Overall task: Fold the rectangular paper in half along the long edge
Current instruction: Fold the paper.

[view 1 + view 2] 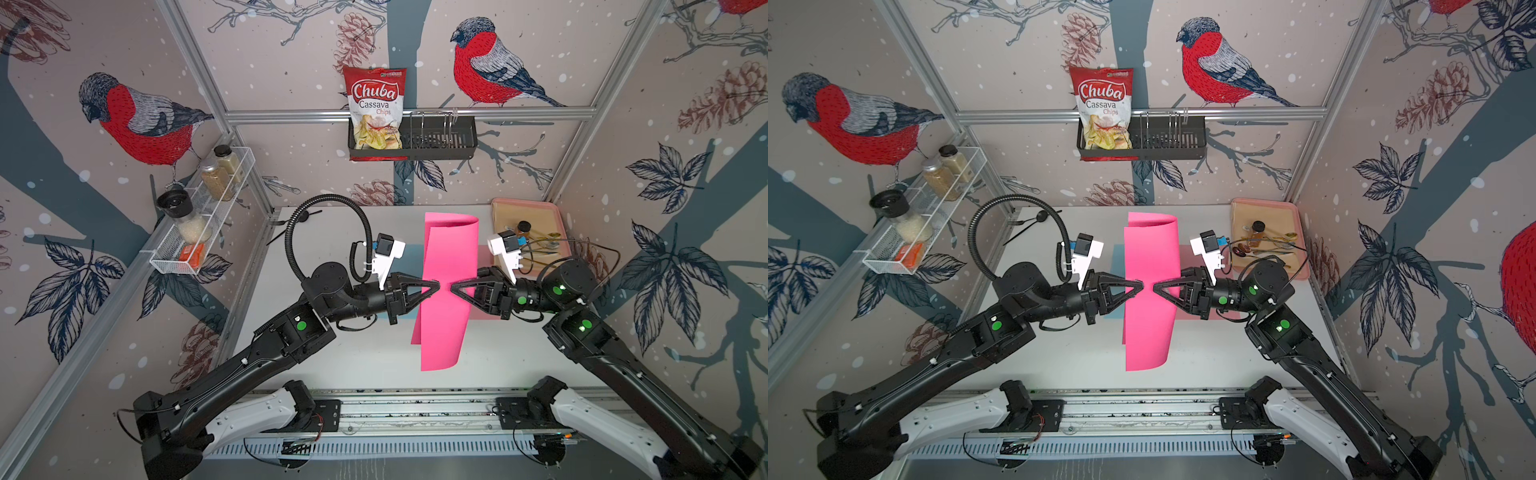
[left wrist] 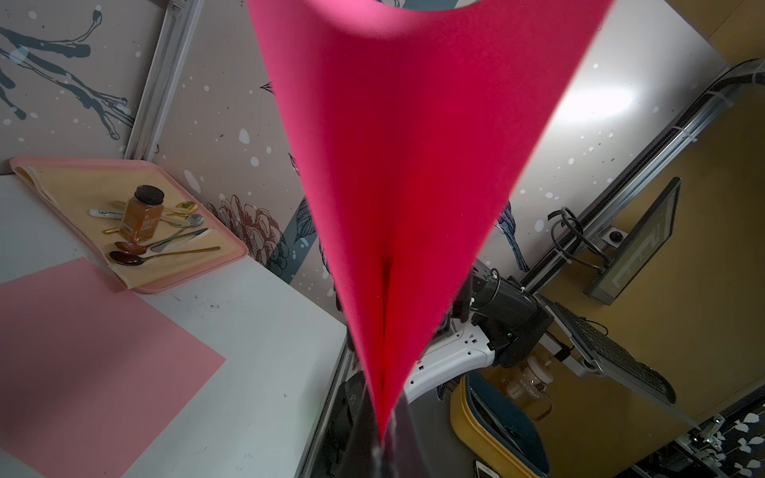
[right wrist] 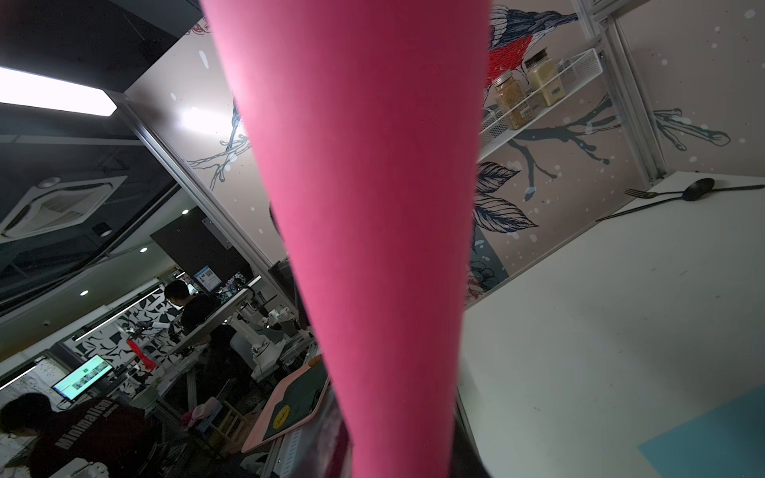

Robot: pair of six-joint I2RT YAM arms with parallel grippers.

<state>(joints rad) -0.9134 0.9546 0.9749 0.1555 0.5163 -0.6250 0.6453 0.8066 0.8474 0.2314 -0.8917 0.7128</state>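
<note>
A bright pink rectangular paper (image 1: 449, 257) (image 1: 1150, 257) hangs above the table, curled over on itself into a long loop that runs from back to front. My left gripper (image 1: 436, 286) (image 1: 1140, 285) comes in from the left and is shut on the paper's two long edges pinched together. In the left wrist view the paper (image 2: 414, 165) fans out from the left gripper (image 2: 383, 447). My right gripper (image 1: 454, 287) (image 1: 1155, 286) faces it from the right, at the rounded bend. In the right wrist view its fingers (image 3: 331, 438) stand apart on either side of the paper (image 3: 372, 207).
A pale pink sheet (image 2: 82, 351) and a light blue sheet (image 3: 712, 434) lie flat on the white table under the paper. A pink tray (image 1: 498, 208) with a jar and cutlery sits at the back right. A black spoon (image 3: 699, 189) and fork lie at the back left.
</note>
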